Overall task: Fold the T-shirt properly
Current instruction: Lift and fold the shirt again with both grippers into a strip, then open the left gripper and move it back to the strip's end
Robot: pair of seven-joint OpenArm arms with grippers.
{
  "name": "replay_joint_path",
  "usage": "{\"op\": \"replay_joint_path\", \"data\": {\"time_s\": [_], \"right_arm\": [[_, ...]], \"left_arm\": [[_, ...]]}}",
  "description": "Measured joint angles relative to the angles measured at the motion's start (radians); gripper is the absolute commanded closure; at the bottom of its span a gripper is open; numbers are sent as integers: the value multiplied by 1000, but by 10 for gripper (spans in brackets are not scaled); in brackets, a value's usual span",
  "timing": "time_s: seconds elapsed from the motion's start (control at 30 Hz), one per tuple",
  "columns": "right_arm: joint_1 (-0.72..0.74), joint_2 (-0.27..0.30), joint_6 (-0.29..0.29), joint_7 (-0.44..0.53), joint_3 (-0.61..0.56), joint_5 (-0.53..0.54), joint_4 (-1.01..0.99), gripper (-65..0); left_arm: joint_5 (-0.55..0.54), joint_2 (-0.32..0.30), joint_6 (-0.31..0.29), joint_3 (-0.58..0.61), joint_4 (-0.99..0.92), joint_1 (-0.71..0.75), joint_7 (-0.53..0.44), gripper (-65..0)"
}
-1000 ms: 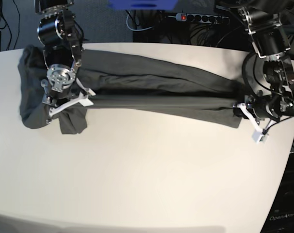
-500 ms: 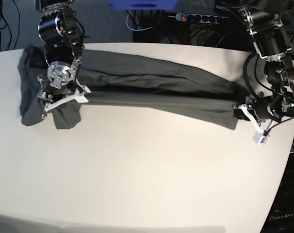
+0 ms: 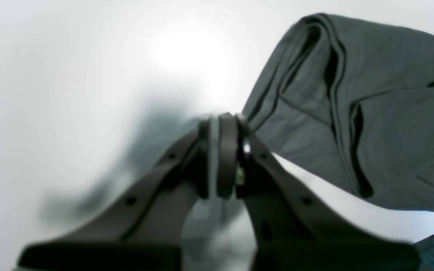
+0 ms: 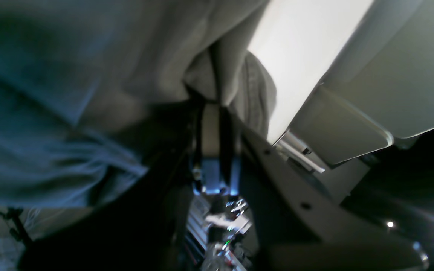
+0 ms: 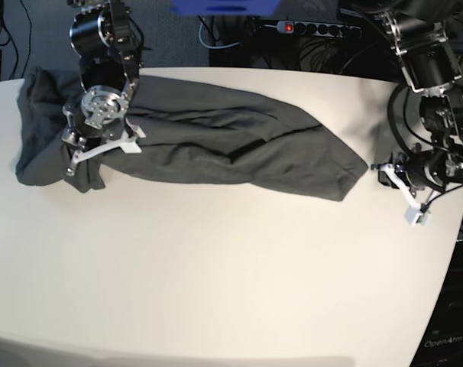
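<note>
right gripper (image 5: 69, 170) at worktop's (image 5: 231, 267) far left corner, jaws pinched tight on bunched edge of T-shirt (image 5: 216, 141), cloth lifted a bit there. right wrist view: fabric wedged right between fingertips (image 4: 211, 124). shirt itself sprawled along far edge, rumpled, loose folds, tapering to a point toward right side. left gripper (image 5: 399, 191) by right edge, jaws pressed together on nothing, shirt's end close beside but apart. left wrist view confirms: fingertips (image 3: 226, 150) touching each other, cloth off to side.
</note>
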Motion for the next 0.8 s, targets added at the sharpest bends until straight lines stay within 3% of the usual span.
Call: {"op": "replay_joint_path", "data": {"time_s": [0.37,0.57,0.8], "right_arm": [[-32,-2,0,0,0,0,0,-6],[-58,-2,0,0,2,-2,0,-6],[-122,0,-3,7,-44,-102,0,-6]], "left_arm": [[-1,0,0,-1,2,-3,0,-27],[-3,2,0,-103,2,-12,5,-27],[-7,2,0,-113,0,-41,11,-27]]}}
